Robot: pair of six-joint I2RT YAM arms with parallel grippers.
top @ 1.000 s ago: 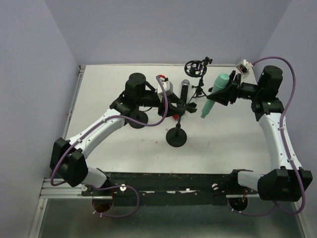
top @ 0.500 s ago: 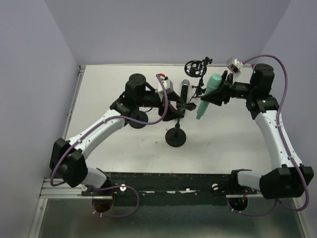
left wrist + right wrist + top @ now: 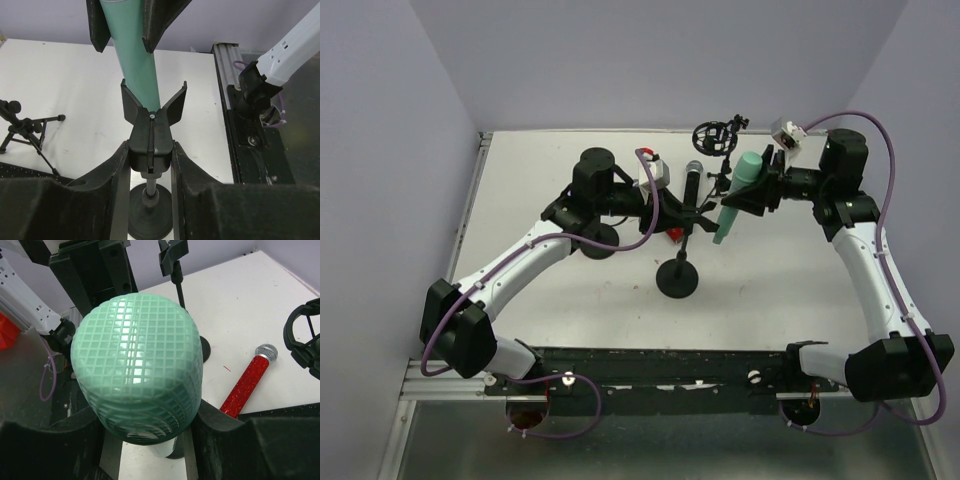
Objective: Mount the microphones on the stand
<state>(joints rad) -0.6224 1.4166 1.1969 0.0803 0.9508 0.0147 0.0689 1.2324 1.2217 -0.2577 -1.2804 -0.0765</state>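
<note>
My right gripper (image 3: 754, 192) is shut on the mint-green microphone (image 3: 733, 203), held tilted with its head (image 3: 137, 370) up. Its lower body (image 3: 134, 60) hangs just right of the forked clip (image 3: 152, 131) of the black round-base stand (image 3: 677, 279). My left gripper (image 3: 680, 212) is shut on that clip, its fingers (image 3: 117, 165) on both sides. The black microphone with silver head (image 3: 692, 182) lies just behind the clip. The red microphone (image 3: 248, 387) lies on the table and is mostly hidden under my left arm in the top view (image 3: 672, 236).
A small tripod stand with a round shock mount (image 3: 714, 136) stands at the back, close to the right gripper; it also shows in the left wrist view (image 3: 25, 127). A second round black base (image 3: 597, 240) sits under my left arm. The table's near rail (image 3: 250, 130) is well in front of the stand.
My right gripper has carried the mint-green microphone left and slightly to the front, closer to the stand's clip. My left gripper has just closed on the clip.
</note>
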